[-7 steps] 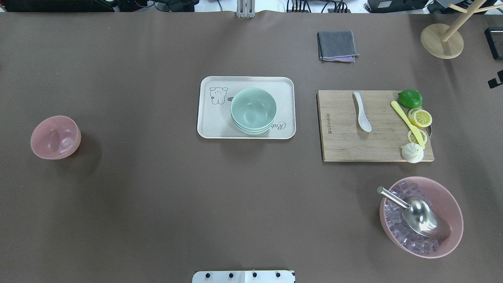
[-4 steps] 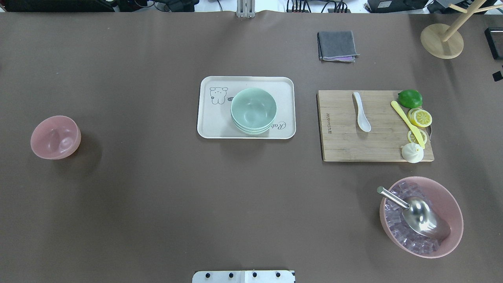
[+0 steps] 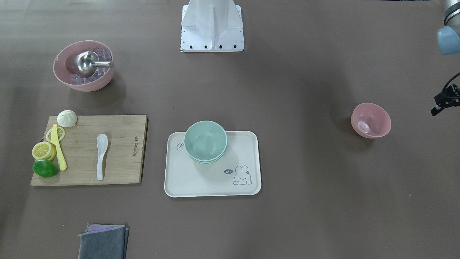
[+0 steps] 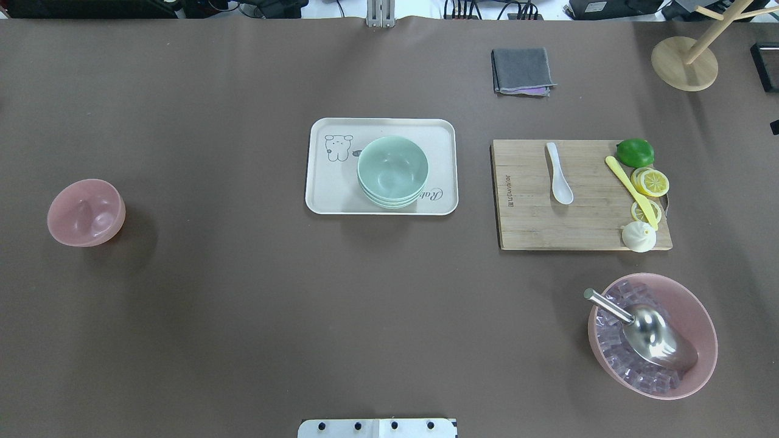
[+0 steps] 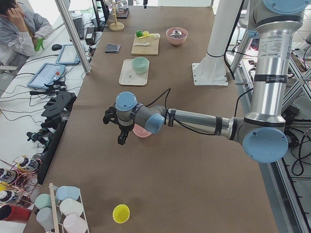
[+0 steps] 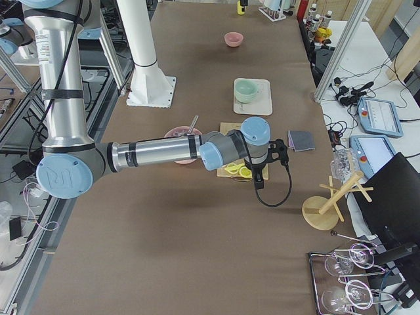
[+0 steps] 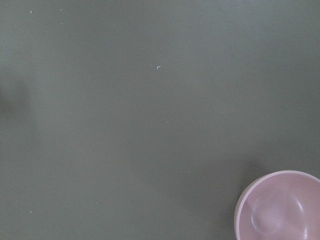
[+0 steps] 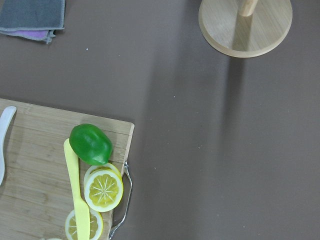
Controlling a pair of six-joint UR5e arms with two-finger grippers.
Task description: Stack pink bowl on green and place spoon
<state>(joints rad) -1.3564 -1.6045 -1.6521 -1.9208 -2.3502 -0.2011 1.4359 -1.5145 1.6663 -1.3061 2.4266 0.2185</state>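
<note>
Surface: brown matte table covering [image 4: 243, 316]
Room: white-coated operator [image 5: 19, 29] seated alongside
Pink plastic bowl [image 4: 86, 212]: upright, table's left end
Pale green bowl stack [image 4: 392, 171]: on cream tray [image 4: 328, 194]
White ceramic spoon [image 4: 560, 173]: on bamboo cutting board [image 4: 529, 222]
Left gripper [image 5: 121, 138]: near that bowl; open
Right gripper [image 6: 258, 178]: over board's edge; open

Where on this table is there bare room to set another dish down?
Widest bare patch: the table's end beyond the cutting board and ice bowl. Also bare: the strip from the tray toward the robot's base, beside the ice bowl. Crowded: the cutting board, with spoon, knife and fruit.
</note>
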